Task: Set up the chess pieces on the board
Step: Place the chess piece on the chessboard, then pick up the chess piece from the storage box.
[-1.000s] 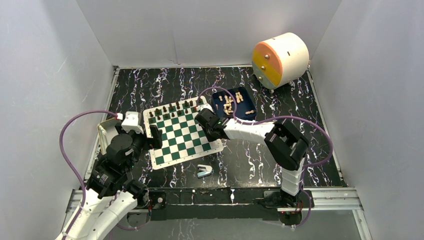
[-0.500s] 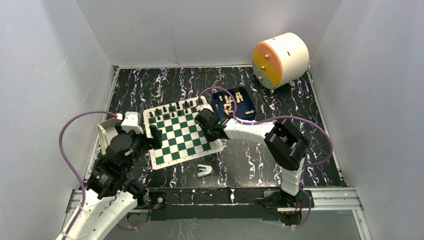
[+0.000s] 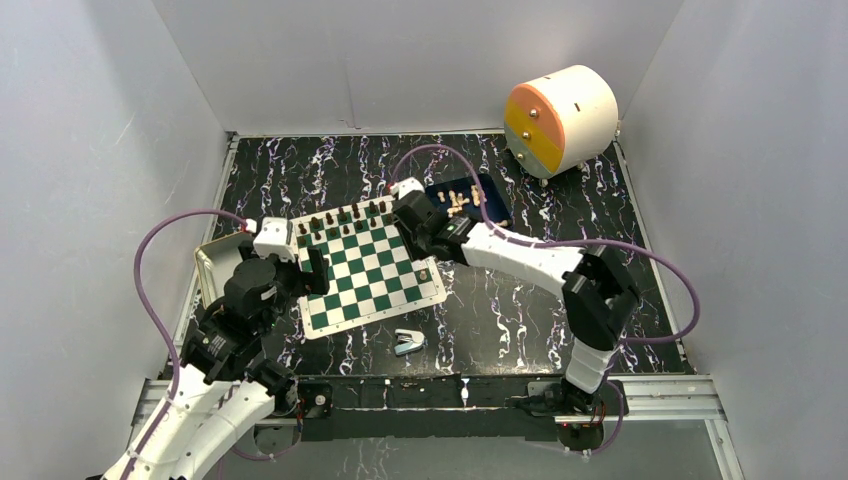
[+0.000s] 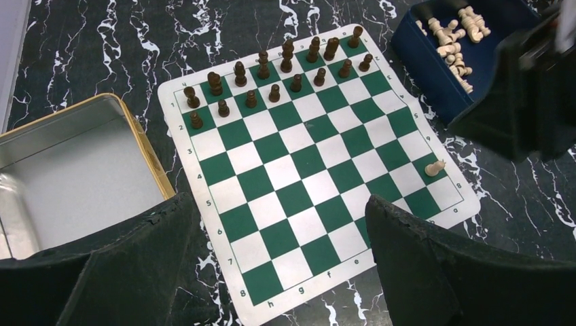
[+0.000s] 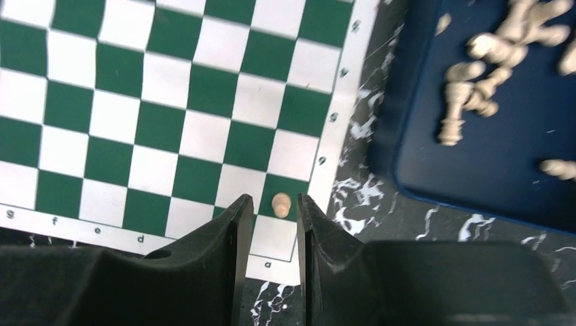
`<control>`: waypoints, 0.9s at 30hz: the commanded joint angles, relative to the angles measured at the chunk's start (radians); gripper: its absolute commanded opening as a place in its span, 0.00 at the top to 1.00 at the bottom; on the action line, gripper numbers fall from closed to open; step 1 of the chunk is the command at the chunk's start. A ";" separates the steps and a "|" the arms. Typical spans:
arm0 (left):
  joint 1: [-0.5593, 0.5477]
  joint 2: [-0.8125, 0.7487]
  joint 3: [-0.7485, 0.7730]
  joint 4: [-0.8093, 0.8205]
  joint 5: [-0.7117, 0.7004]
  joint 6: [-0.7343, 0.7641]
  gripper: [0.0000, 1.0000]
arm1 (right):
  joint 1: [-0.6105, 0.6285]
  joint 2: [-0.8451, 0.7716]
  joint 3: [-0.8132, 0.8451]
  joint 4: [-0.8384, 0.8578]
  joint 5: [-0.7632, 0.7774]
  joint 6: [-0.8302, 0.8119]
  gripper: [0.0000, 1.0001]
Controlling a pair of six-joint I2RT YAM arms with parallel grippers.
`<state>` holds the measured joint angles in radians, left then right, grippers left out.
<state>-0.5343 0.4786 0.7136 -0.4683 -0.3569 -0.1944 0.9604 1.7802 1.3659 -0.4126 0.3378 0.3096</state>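
The green and white board lies left of centre; it also shows in the left wrist view and the right wrist view. Dark chess pieces stand in two rows along its far edge. One light pawn stands alone on a green square near the board's right edge. My right gripper hovers above that pawn, slightly open and empty. My left gripper is wide open and empty over the board's near left part.
A dark blue tray with several light pieces sits right of the board. An open silver tin lies at the board's left. A small light-blue stapler-like object lies near the front. A white cylinder with an orange face stands at the back right.
My right gripper has risen and pulled back toward the blue tray, leaving the light pawn standing on the board. My left arm has shifted slightly.
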 commanded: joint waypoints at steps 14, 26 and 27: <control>-0.006 0.020 -0.007 0.059 0.025 0.034 0.05 | -0.377 0.007 0.031 0.248 -0.046 -0.081 0.64; -0.005 0.008 -0.011 0.059 0.025 0.035 0.05 | -0.436 0.223 0.128 0.361 -0.088 -0.093 0.65; -0.005 0.006 -0.011 0.059 0.024 0.035 0.05 | -0.437 0.242 0.144 0.354 -0.087 -0.093 0.66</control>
<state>-0.5343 0.4984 0.7059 -0.4351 -0.3313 -0.1707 0.5266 1.9858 1.4151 -0.1482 0.2512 0.2287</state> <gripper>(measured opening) 0.949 0.363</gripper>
